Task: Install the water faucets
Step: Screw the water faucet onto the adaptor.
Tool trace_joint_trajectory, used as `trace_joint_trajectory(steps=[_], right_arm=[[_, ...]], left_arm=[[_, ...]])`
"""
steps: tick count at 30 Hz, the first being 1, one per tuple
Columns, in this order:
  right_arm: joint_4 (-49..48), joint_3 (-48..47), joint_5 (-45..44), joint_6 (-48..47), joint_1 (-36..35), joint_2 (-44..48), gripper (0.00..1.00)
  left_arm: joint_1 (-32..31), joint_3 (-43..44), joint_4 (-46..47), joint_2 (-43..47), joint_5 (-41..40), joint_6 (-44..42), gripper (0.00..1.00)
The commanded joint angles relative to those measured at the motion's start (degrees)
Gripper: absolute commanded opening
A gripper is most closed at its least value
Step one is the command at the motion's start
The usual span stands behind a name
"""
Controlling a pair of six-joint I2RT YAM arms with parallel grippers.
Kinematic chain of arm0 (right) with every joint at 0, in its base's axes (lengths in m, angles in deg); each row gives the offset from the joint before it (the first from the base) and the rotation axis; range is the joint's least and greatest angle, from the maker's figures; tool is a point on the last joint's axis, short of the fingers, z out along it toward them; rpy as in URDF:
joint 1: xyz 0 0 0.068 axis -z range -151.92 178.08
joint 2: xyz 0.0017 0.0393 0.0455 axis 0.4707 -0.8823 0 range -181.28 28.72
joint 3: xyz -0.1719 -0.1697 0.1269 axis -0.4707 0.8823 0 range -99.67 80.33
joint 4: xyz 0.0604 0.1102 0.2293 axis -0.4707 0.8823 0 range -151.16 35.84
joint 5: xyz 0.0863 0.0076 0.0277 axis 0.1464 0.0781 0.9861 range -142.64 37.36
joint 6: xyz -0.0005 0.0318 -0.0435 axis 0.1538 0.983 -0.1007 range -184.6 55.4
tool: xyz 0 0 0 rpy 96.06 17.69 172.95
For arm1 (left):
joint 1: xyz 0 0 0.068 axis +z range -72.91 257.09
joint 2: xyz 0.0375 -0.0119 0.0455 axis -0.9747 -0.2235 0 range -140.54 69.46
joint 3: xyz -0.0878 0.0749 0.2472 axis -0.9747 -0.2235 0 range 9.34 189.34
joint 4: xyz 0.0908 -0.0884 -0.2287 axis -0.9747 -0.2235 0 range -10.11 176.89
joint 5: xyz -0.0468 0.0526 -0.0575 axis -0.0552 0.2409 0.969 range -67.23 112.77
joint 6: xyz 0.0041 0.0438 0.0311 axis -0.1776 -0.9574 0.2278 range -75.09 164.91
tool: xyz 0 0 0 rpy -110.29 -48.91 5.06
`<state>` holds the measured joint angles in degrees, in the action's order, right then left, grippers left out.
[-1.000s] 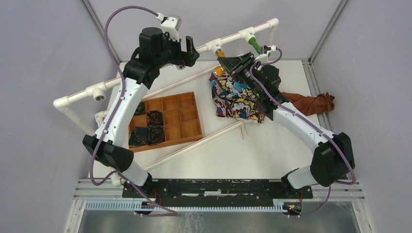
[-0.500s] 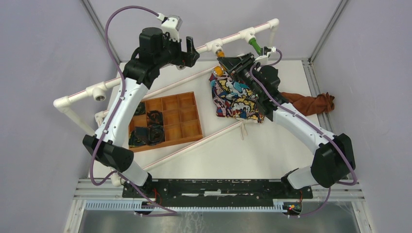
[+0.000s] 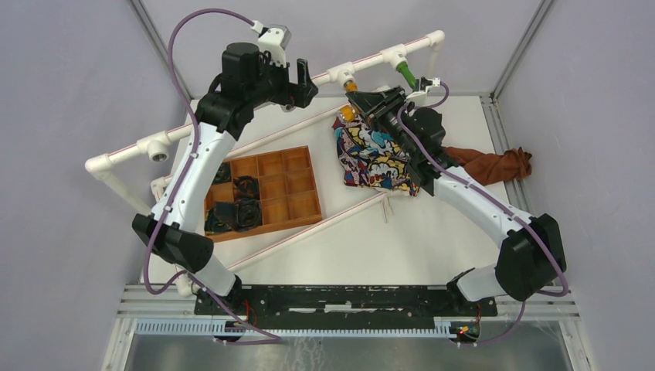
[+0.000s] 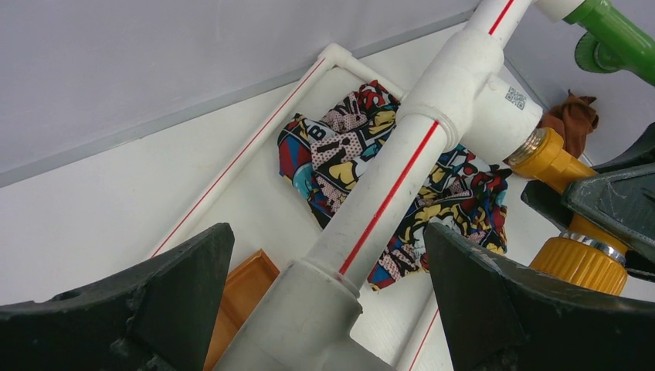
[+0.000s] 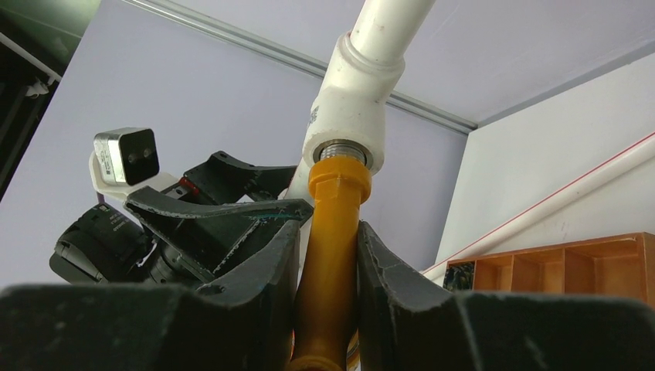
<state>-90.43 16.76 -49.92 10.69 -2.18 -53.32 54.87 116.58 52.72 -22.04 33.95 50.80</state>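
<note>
The right gripper (image 5: 326, 236) is clamped tight on the body of the orange-yellow faucet (image 5: 337, 189). The faucet's upper end sits at the metal-threaded mouth of a white T-fitting (image 5: 345, 116), upper centre of the right wrist view. The left gripper (image 4: 326, 239) is spread wide and holds nothing, one finger on either side of the white pipe (image 4: 390, 182). The green faucet (image 3: 405, 73) sits in another fitting, upper right of centre in the overhead view.

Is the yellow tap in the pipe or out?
In. The yellow tap has its end in the metal opening of the white fitting; how tightly, cannot tell. The right pincer is shut on it.
</note>
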Motion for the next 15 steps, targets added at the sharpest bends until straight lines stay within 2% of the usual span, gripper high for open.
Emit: trace_joint_trajectory(steps=[1, 10, 15], right_arm=[[-12.7, 0.0, -0.7, 25.9, -0.9, -3.3, 0.0], [-14.2, 2.2, -2.2, 27.8, -0.9, -3.0, 0.0], [-14.9, 2.2, -2.2, 28.2, -0.9, -3.7, 0.0]], left_arm=[[-3.4, 2.6, -17.0, -3.3, 5.0, 2.1, 1.0], [-3.3, 10.3, -15.0, -2.5, 2.7, 2.0, 1.0], [-3.4, 8.9, -9.2, 2.8, 1.9, 3.6, 1.0]])
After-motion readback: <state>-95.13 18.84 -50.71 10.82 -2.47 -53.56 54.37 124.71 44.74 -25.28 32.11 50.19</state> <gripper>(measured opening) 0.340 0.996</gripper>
